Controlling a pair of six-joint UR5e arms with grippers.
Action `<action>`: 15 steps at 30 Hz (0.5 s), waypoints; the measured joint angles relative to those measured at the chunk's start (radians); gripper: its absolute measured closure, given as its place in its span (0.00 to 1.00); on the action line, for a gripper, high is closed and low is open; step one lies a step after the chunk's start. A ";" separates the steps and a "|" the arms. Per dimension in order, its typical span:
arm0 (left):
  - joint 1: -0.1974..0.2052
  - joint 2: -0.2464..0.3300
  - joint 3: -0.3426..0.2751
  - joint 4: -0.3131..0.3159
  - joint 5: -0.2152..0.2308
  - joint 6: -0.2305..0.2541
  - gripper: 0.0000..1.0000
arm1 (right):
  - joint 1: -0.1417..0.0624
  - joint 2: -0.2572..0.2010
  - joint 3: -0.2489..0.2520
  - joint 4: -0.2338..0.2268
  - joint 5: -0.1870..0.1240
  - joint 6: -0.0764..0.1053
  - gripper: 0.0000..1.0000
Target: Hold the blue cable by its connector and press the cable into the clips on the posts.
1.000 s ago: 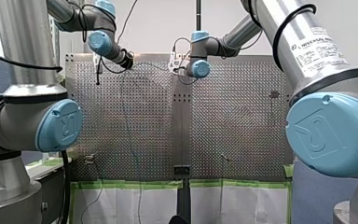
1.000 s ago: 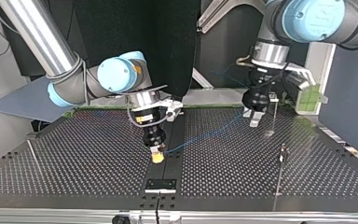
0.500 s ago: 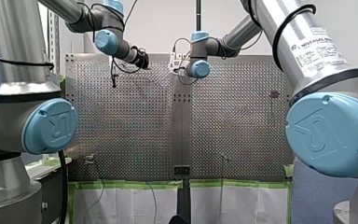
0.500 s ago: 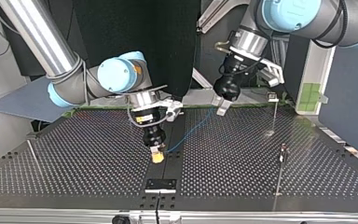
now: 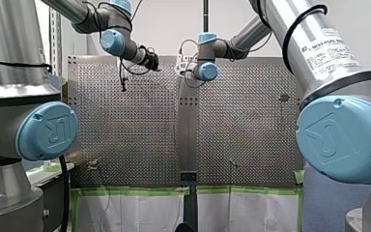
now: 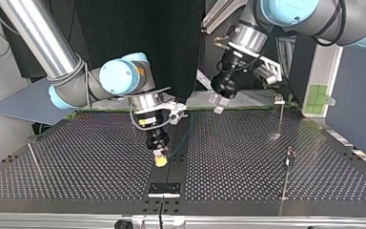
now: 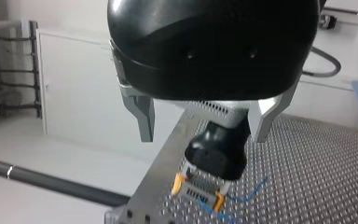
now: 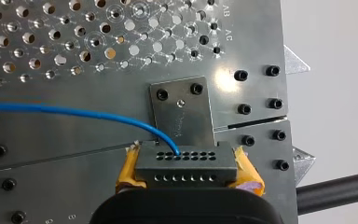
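My right gripper [image 8: 186, 164] is shut on the black connector [image 8: 186, 161]; its yellow pads press on the connector's two sides, just above the perforated table [image 8: 51, 140]. The blue cable [image 8: 74, 111] leaves the connector's face and runs off across the table. In the top view my right gripper [image 6: 160, 160] hangs low over the middle seam. My left gripper [image 6: 218, 102] hovers higher, over the far edge. Its metal fingers [image 7: 144, 116] stand wide apart and open with nothing held. Beyond them the left wrist view shows the connector [image 7: 200, 192] in the yellow pads.
Thin posts stand on the table: one with a clip [image 6: 279, 99] at the top view's far right, a nearer one [image 6: 289, 153] towards the front, and another with a clip at the left. A small black plate [image 6: 164, 189] sits at the seam's front.
My left arm has swung from beside the far right post towards the top view's middle. The cable's loose stretch has swung the same way. My right arm has stayed put.
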 joint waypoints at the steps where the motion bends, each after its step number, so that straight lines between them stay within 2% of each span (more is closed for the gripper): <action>1: 0.002 -0.003 0.000 0.000 -0.009 -0.002 0.00 | 0.000 0.000 0.000 0.000 0.000 0.000 1.00; 4: 0.009 -0.017 0.006 -0.002 -0.033 -0.017 0.00 | 0.001 0.000 0.000 0.000 0.000 0.000 1.00; 7: 0.015 -0.040 0.021 -0.008 -0.038 -0.042 0.00 | 0.002 0.000 0.000 0.001 0.000 0.000 1.00; 15: 0.022 -0.114 0.091 -0.070 0.010 -0.112 0.00 | 0.003 -0.001 0.000 0.006 0.000 0.000 1.00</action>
